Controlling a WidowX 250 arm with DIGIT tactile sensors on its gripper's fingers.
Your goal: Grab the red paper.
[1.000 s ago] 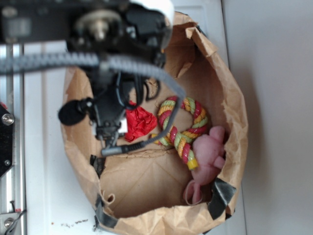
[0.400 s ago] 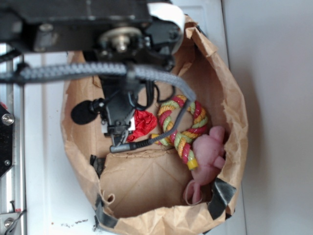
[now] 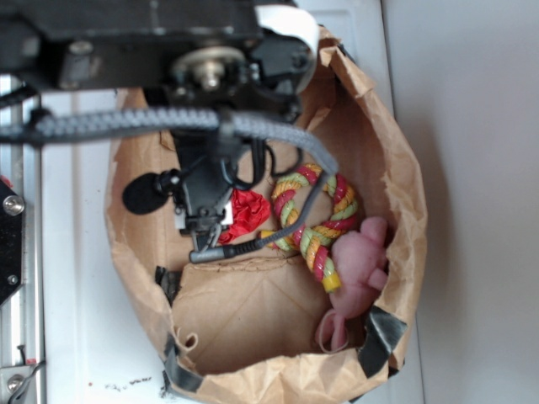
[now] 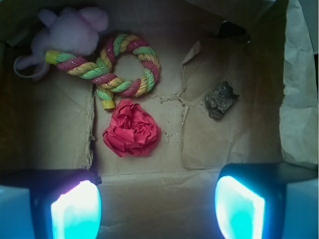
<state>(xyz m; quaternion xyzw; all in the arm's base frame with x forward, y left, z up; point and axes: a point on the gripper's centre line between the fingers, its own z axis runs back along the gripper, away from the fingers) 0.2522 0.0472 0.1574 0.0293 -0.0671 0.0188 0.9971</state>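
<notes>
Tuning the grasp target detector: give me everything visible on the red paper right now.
The red paper is a bright red crumpled wad, roughly round, with many folds and creases. It lies on the brown floor of the paper bag, just below the rope ring, close to the ring's yellow-tipped end; contact cannot be told. In the wrist view it is whole and unobstructed, left of centre, ahead of the open gripper, whose fingers do not touch it. In the exterior view the arm hides part of it.

A robot lab bench: a brown paper bag [image 3: 396,210] of toys beside a bolted metal rail [image 3: 12,252].
</notes>
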